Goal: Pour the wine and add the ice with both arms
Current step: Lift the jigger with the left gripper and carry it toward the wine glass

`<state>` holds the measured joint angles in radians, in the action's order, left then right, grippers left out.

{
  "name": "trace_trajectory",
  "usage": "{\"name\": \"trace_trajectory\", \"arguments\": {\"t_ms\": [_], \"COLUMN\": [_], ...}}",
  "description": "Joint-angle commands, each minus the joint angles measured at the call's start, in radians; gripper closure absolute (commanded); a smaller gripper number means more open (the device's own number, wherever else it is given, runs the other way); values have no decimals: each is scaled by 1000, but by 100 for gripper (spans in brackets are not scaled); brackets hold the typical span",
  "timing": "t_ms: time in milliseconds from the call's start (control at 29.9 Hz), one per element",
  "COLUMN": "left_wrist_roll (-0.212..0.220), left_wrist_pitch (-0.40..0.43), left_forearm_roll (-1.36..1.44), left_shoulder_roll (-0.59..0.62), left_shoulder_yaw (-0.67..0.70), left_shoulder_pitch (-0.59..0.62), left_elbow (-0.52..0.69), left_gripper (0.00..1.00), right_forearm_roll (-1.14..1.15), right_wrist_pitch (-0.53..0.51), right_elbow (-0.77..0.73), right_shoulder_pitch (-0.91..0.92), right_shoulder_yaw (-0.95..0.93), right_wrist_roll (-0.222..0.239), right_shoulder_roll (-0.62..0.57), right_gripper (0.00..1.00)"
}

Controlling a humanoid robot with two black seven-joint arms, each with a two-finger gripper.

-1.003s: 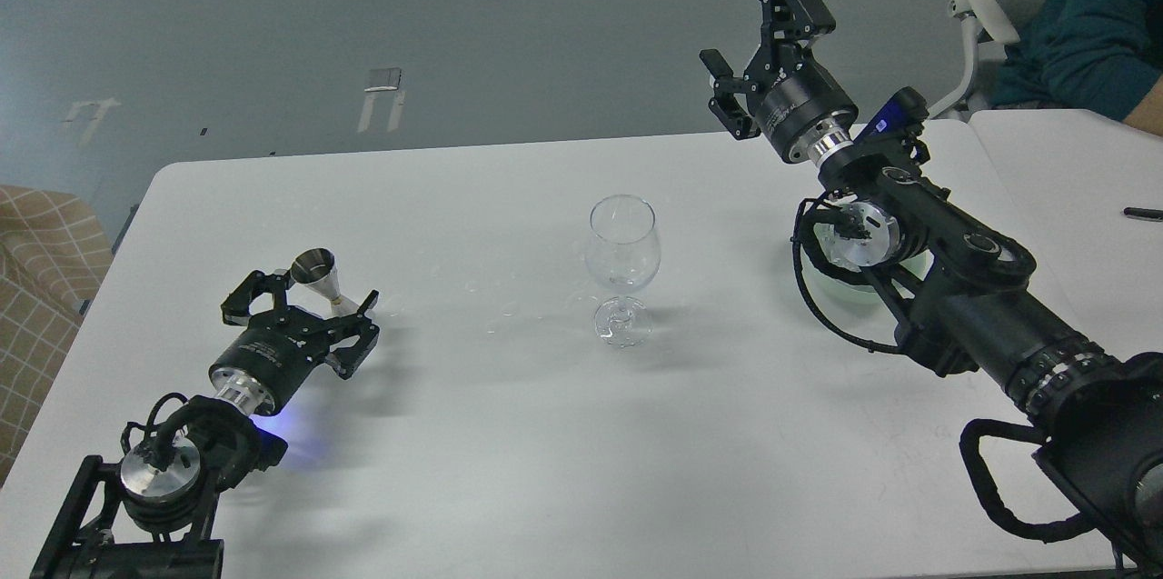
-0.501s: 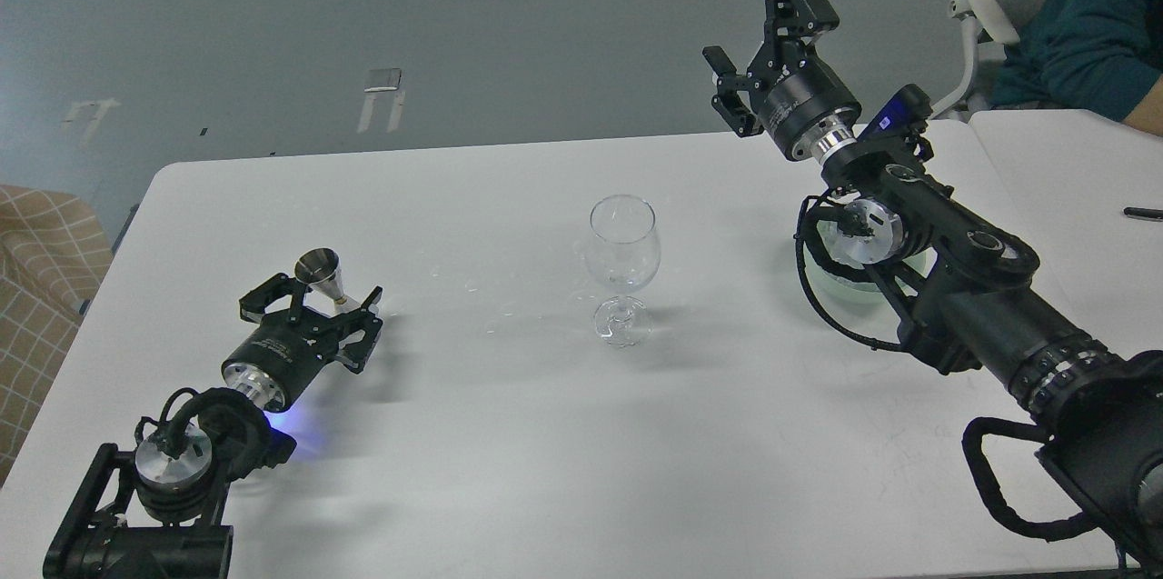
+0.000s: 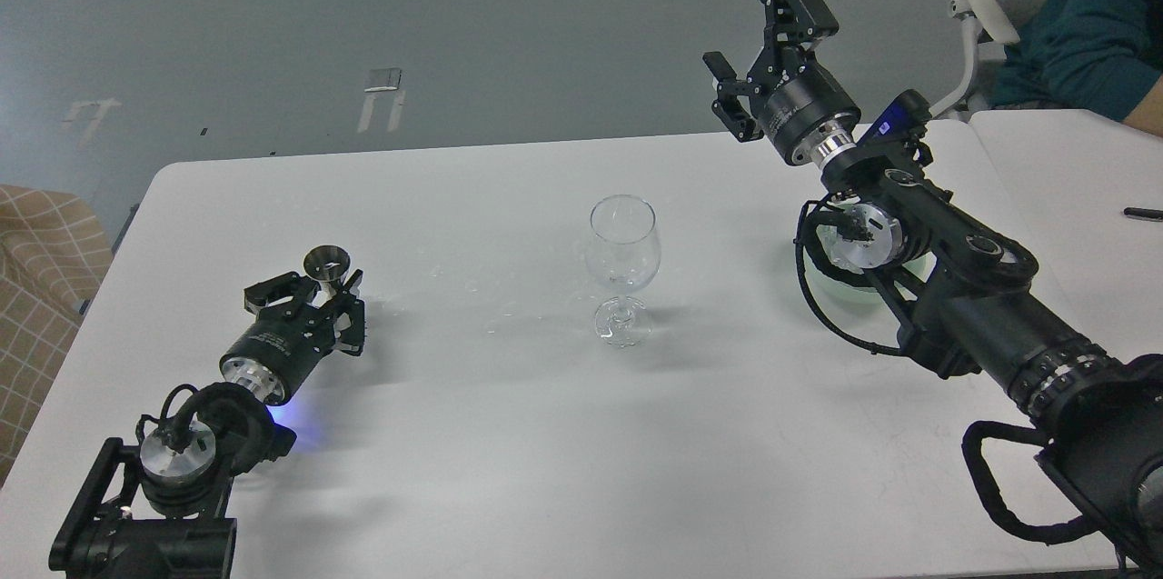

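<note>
A clear stemmed glass [image 3: 622, 256] stands upright at the table's middle; I cannot make out any wine in it. A small steel jigger [image 3: 326, 262] stands at the left. My left gripper [image 3: 316, 290] lies low on the table with its fingers closed around the jigger's lower half. My right gripper [image 3: 747, 47] is open and empty, raised high over the table's far edge, right of the glass. A pale green bowl [image 3: 831, 288] sits under my right arm, mostly hidden by it; no ice shows.
The white table [image 3: 509, 452] has a few water drops left of the glass. A second table [image 3: 1072, 170] with a black pen [image 3: 1142, 214] adjoins at the right. A seated person [image 3: 1090, 24] is at the far right.
My left gripper moved forward to the jigger and its fingers closed in around it. My right gripper stayed raised and open.
</note>
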<state>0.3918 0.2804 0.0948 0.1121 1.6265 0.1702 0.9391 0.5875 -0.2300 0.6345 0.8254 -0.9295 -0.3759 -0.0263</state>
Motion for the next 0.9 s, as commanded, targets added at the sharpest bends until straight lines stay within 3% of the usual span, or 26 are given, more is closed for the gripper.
{"name": "trace_trajectory", "arguments": {"t_ms": [0,201,401,669,869], "left_wrist_roll": [-1,7,13,44,47], "left_wrist_pitch": [6,-3,-41,-207,-279], "left_forearm_roll": [-3,-15,-17,-13,-12], "left_shoulder_roll": [-5,-35,-46,-52,-34], "left_shoulder_yaw": [3,6,9,-4,-50], "left_shoulder_pitch": [0,8,15,5,2], "left_elbow": [1,21,154,391,506], "left_gripper": [99,100,100,100,100], "right_forearm_roll": [2,2,2,2,2], "right_wrist_pitch": [0,0,1,1,1], "right_elbow": [1,-1,-1,-1,1], "right_shoulder_pitch": [0,-2,-6,-6,-6], "right_shoulder_yaw": [0,0,0,1,18], "right_wrist_roll": [0,0,0,0,0], "right_shoulder_roll": [-1,-1,-1,-1,-1], "right_gripper": [0,0,0,0,0]}}
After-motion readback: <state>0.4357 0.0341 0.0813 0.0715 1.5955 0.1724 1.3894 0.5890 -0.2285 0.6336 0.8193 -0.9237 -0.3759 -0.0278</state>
